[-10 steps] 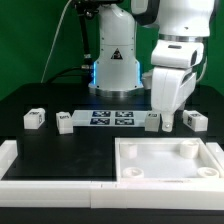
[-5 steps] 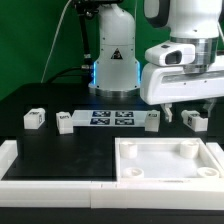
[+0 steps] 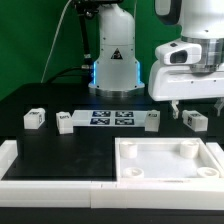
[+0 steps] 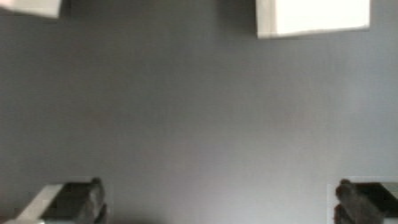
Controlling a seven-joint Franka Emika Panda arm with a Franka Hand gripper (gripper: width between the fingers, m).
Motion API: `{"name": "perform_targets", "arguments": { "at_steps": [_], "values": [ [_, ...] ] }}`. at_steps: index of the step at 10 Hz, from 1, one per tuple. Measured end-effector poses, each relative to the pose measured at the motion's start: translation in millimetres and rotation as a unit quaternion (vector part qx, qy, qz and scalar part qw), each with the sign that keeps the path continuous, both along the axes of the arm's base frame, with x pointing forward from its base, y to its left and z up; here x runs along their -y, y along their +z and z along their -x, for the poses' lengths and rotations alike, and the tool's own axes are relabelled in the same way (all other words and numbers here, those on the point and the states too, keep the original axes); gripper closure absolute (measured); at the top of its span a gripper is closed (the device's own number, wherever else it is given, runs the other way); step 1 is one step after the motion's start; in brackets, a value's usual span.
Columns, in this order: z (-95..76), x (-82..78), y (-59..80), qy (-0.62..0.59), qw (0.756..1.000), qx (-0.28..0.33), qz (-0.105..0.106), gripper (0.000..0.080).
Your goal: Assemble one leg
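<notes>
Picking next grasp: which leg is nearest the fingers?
The leg at the exterior view's far right, just below the fingers; the other three sit farther left.

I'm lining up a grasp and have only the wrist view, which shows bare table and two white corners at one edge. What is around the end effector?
Observer: The end effector hangs open above the table and holds nothing. In the exterior view the rightmost leg lies on the table and shows between its fingers.
Operator: Are there other legs?
Observer: Three. The neighbouring leg is just to the exterior view's left. The third leg and the leftmost leg are left of the marker board.
Operator: And the big panel?
Observer: The large white panel lies nearer the camera than that row, and no leg stands in it.
</notes>
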State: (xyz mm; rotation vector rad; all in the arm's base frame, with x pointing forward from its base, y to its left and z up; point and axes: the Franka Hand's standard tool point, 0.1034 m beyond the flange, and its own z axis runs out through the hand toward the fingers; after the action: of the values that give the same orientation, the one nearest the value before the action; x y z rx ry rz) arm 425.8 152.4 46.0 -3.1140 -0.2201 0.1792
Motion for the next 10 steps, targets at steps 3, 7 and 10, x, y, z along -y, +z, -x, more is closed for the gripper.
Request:
{"name": "perform_targets", "arguments": {
  "at_steps": [3,7,10],
  "values": [
    [16.7,-7.6,-11.6,0.016,0.988,-0.150,0.042,0.0151],
    [53.1,-17.7,-14.6,0.029,0.946,-0.321,0.034,0.0151],
    [57.0,-16.3,-14.6,0.028,0.929,-0.366,0.037,0.0151]
  ]
}}
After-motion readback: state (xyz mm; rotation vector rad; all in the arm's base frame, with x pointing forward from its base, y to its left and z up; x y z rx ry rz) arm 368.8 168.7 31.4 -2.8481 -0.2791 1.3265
